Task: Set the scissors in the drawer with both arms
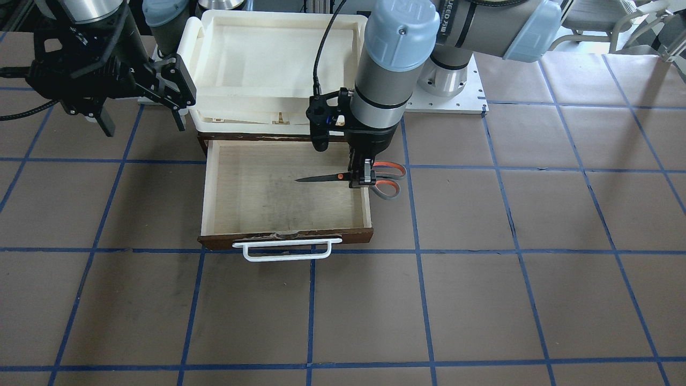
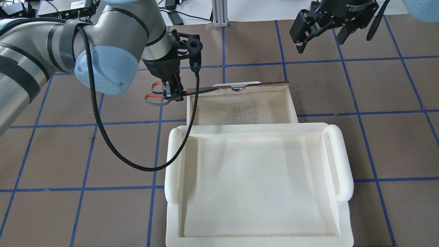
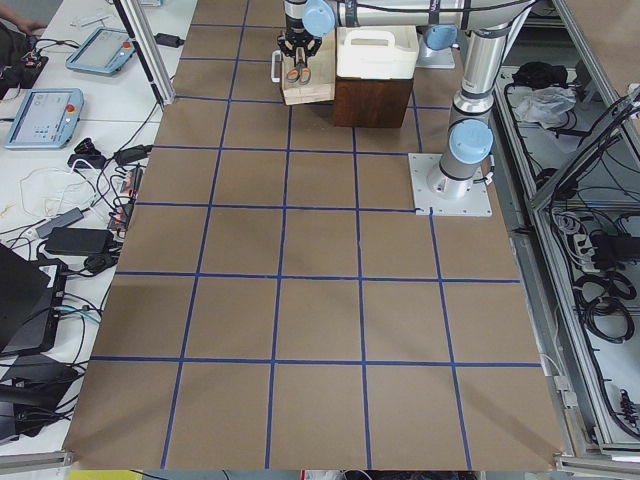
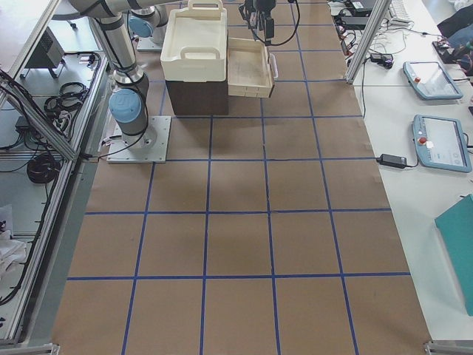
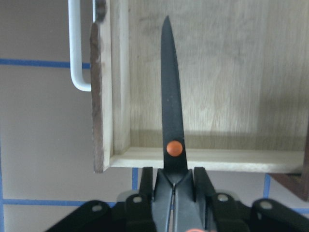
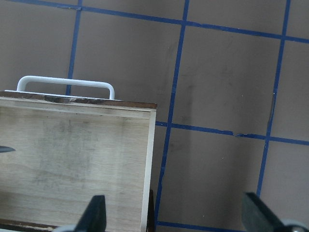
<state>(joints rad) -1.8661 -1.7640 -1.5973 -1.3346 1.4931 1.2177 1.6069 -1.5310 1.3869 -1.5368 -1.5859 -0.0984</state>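
There is one pair of scissors [image 1: 321,178], one pulled-out drawer [image 1: 236,187] and two hands. The left hand [image 1: 363,181] clamps the scissors behind the orange pivot. Their closed dark blades lie level above the drawer's pale floor, while the grey-and-orange handles sit outside its side wall. The right hand [image 1: 143,120] hangs spread wide and empty, off to the drawer's other side.

Cream-white tray [image 2: 253,128], rounded grip at each short end, sits atop a dark brown cabinet [image 3: 372,103]. Table [image 1: 536,300] is brown, gridded with blue tape. Side bench: grey-blue tablet [image 4: 441,143], black power brick [image 4: 389,159] near it.
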